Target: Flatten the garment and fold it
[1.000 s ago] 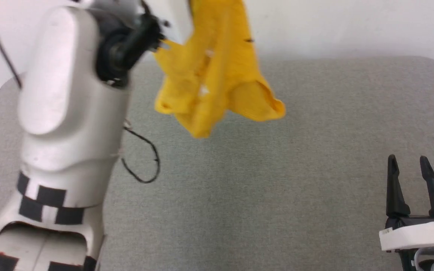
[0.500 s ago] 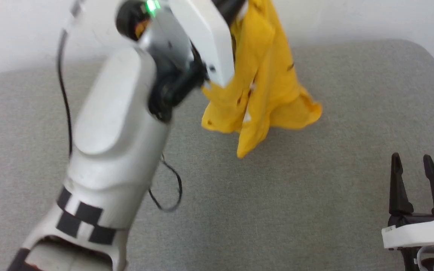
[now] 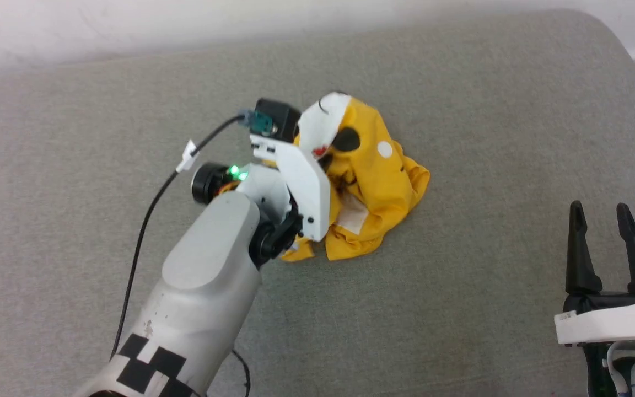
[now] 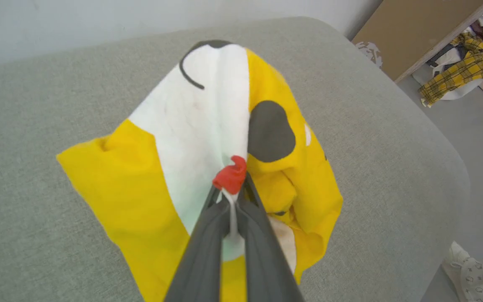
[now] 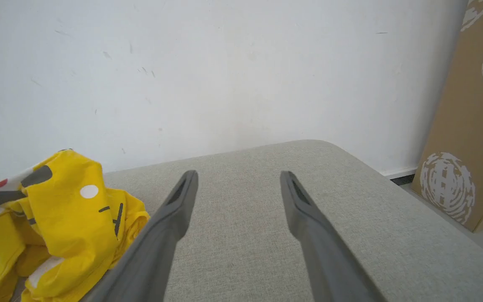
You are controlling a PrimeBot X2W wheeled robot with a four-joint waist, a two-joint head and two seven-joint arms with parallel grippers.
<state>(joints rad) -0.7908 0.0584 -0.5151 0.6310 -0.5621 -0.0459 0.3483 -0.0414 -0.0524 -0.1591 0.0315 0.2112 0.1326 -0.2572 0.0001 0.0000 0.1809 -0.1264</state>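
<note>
Lowered from mid-air since a second ago, the left gripper (image 4: 229, 184) has its jaws pinched tight on a red-and-white fold of the shirt (image 3: 372, 182), which now sits in a crumpled, half-lifted heap at the middle of the pad (image 3: 461, 320). Toward the pad's near right corner the right gripper (image 3: 597, 209) waits, spread wide and empty. Thin, light and limp, the fabric will likely slump and bunch; a hem corner or shoulder seam looks the better hold for spreading it.
</note>
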